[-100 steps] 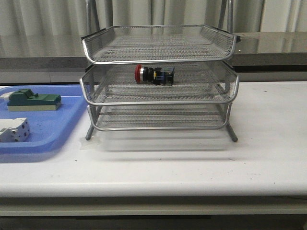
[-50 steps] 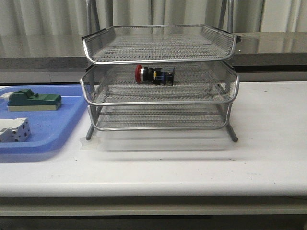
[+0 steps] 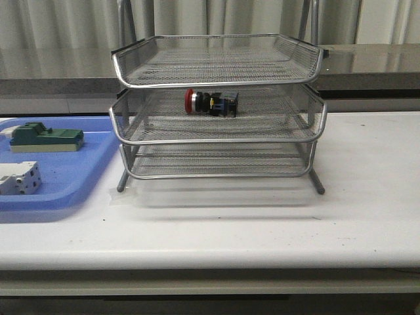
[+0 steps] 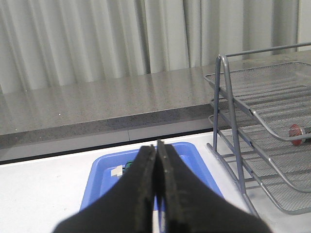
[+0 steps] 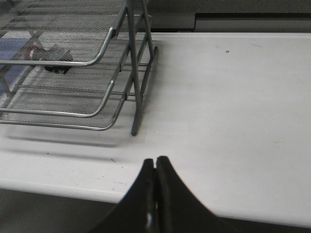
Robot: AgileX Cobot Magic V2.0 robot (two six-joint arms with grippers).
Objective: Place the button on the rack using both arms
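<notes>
The button with its red cap lies on its side on the middle tier of the silver wire rack. It also shows in the left wrist view and in the right wrist view. Neither arm shows in the front view. My left gripper is shut and empty, in front of the blue tray to the rack's left. My right gripper is shut and empty, near the table's front edge to the rack's right.
A flat blue tray at the left holds a green block and a white block. The white table runs to the right of the rack. A grey ledge and curtains stand behind.
</notes>
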